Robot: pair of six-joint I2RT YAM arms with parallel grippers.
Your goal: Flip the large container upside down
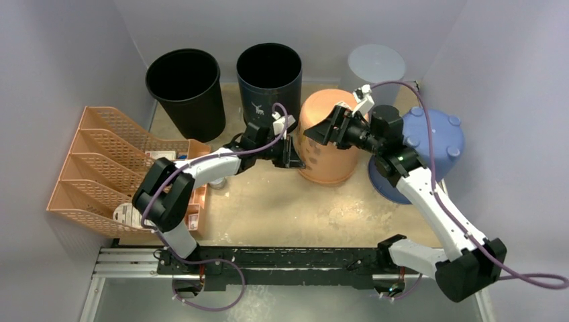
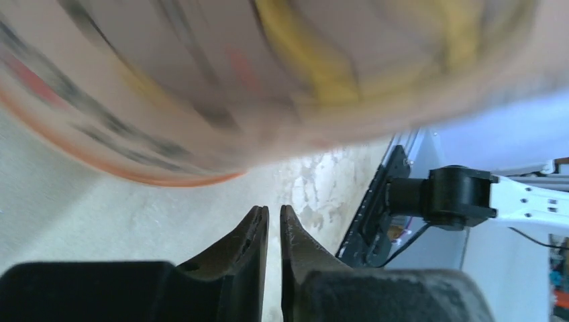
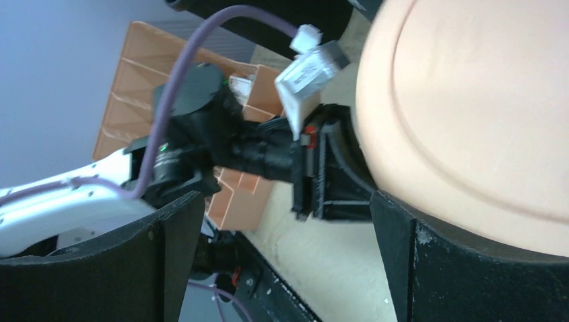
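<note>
The large orange container (image 1: 327, 151) stands mouth down on the table, its closed base up. My left gripper (image 1: 290, 153) is shut and empty, low against the container's left side. In the left wrist view the container (image 2: 221, 80) is a blur just beyond the closed left gripper (image 2: 274, 209). My right gripper (image 1: 326, 126) is open over the container's top. In the right wrist view the right gripper (image 3: 285, 201) has its fingers wide apart, the container's base (image 3: 470, 100) lies at the right, and the left gripper (image 3: 329, 176) is pressed beside it.
Two black bins (image 1: 186, 90) (image 1: 269, 70) and a translucent bin (image 1: 376, 66) stand at the back. A blue overturned bucket (image 1: 436, 144) is right of the container. An orange file organizer (image 1: 111, 168) is at the left. A metal rail (image 1: 282, 263) runs along the near edge.
</note>
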